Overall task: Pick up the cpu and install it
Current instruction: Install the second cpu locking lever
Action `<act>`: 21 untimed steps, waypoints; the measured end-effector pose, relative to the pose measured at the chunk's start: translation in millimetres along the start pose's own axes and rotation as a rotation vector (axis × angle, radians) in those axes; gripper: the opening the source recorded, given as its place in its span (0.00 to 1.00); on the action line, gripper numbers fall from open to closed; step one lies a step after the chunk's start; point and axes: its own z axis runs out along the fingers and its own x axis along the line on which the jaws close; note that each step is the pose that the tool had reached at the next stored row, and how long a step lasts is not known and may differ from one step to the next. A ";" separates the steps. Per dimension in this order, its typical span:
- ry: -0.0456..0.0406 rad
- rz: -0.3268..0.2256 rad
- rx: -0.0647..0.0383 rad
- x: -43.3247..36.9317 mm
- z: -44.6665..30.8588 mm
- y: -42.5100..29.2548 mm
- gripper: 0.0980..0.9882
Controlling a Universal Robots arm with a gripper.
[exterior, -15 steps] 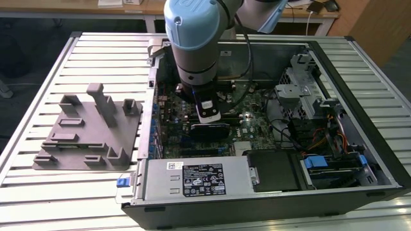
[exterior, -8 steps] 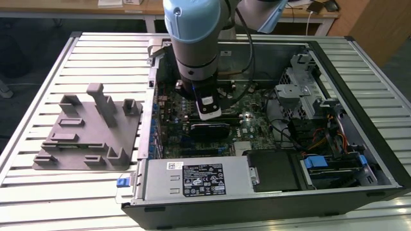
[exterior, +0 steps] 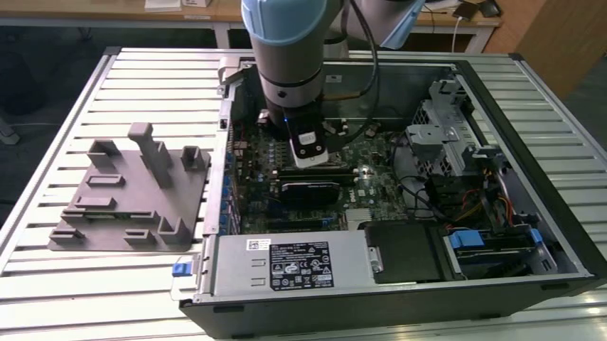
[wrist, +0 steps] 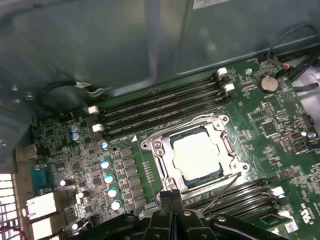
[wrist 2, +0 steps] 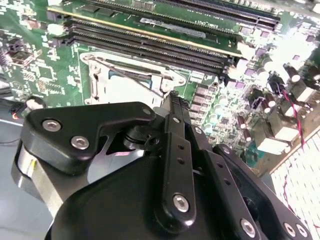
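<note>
Inspection of the open computer case (exterior: 493, 213), lying on its side on the slatted counter (exterior: 57, 284). The arm (exterior: 289, 50) reaches down into the case, with the gripper (exterior: 310, 162) poised over the motherboard (exterior: 374, 177) near the case's centre.

Jaws: in both wrist views the black fingers (wrist: 172, 205) stand pressed together, tip against tip, with no gap seen between them. Nothing is pinched between them. Whether the tips touch the board or hang just above it cannot be told.

The cpu (wrist: 197, 156) lies flat inside the metal-framed socket (wrist: 160, 150), its pale silver top facing up, square with the frame. In the first wrist view the closed finger tips sit just beside the socket frame at roughly 7 o'clock from the chip, apart from the chip itself. In the second wrist view the socket (wrist 2: 125, 82) shows beyond the gripper (wrist 2: 175, 100), at about 10 o'clock from the finger tips, its bright centre washed out by glare.

Memory slots (wrist: 165, 102) run alongside the socket on both flanks.

Outside the case, a grey fixture block (exterior: 133, 192) rests on the counter toward the exterior view's left, at about 9 o'clock from the gripper and well apart from it.
</note>
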 end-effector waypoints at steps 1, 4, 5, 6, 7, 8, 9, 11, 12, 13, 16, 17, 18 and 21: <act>-0.0001 0.000 0.000 0.0 -1.9 0.5 0.01; -0.0006 0.000 0.002 -0.1 -8.0 2.2 0.01; -0.0008 0.000 0.002 -0.2 -10.0 2.8 0.01; -0.0011 0.000 0.003 -0.2 -12.0 3.3 0.01; -0.0015 0.000 0.004 -0.2 -13.9 3.8 0.01; -0.0020 -0.001 0.006 -0.3 -15.7 4.4 0.01; -0.0030 -0.001 0.009 -0.5 -17.1 4.8 0.01; -0.0060 -0.002 0.018 -1.6 -19.0 5.8 0.01; -0.0077 -0.002 0.025 -2.7 -19.8 6.4 0.01; -0.0090 -0.001 0.032 -4.3 -20.2 7.0 0.01; -0.0102 0.001 0.048 -9.5 -20.3 9.0 0.01; -0.0101 0.002 0.050 -11.2 -20.1 9.5 0.01; -0.0097 0.003 0.052 -13.0 -20.0 10.1 0.01; -0.0080 0.004 0.056 -18.8 -19.4 11.8 0.01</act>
